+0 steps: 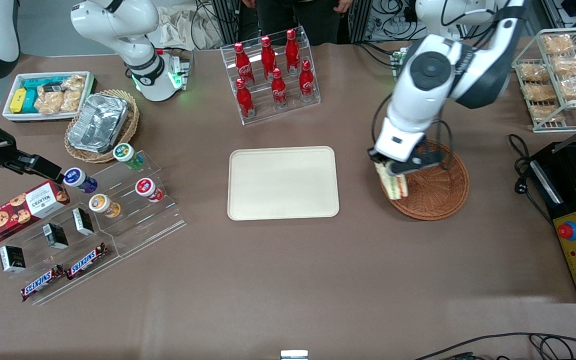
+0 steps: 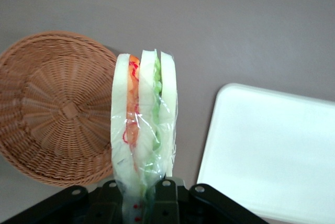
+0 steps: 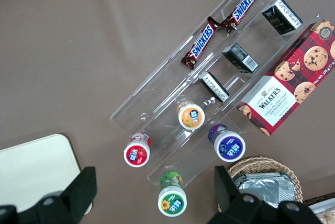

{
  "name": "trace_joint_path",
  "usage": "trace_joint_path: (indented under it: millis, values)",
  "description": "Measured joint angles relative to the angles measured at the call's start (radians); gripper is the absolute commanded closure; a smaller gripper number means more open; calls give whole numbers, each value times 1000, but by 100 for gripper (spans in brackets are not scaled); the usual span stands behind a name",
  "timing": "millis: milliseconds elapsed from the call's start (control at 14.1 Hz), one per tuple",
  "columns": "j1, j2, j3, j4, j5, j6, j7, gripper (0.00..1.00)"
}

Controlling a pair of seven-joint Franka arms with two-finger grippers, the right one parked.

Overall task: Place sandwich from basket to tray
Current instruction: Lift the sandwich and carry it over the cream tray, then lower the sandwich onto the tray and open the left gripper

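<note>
A: From the front, where is the gripper?

B: Above the edge of the basket that faces the tray, fingers closed on the sandwich, which hangs lifted over that rim. The tray lies bare near the basket, toward the parked arm's end of the table.

A: And the left wrist camera?

B: The sandwich, in clear wrap, stands on edge, pinched at one end by the gripper. The basket and the tray lie below it, one on each side.

A: The right wrist camera?

B: Only a corner of the tray, beside a clear stepped rack of snacks.
</note>
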Motion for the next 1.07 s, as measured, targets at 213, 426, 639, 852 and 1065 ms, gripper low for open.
trace_joint_path:
  millis: [213,426,639,852,1065]
  values:
    - [-94,41,-5,-5,7,45,7,100]
    - [-160,118,-5,-27,9,146,-4,100]
    - [-223,209,1,-65,30,298,-55,100]
    - [-277,310,13,-74,161,398,-187,100]
    - [-285,394,24,-74,261,474,-274,100]
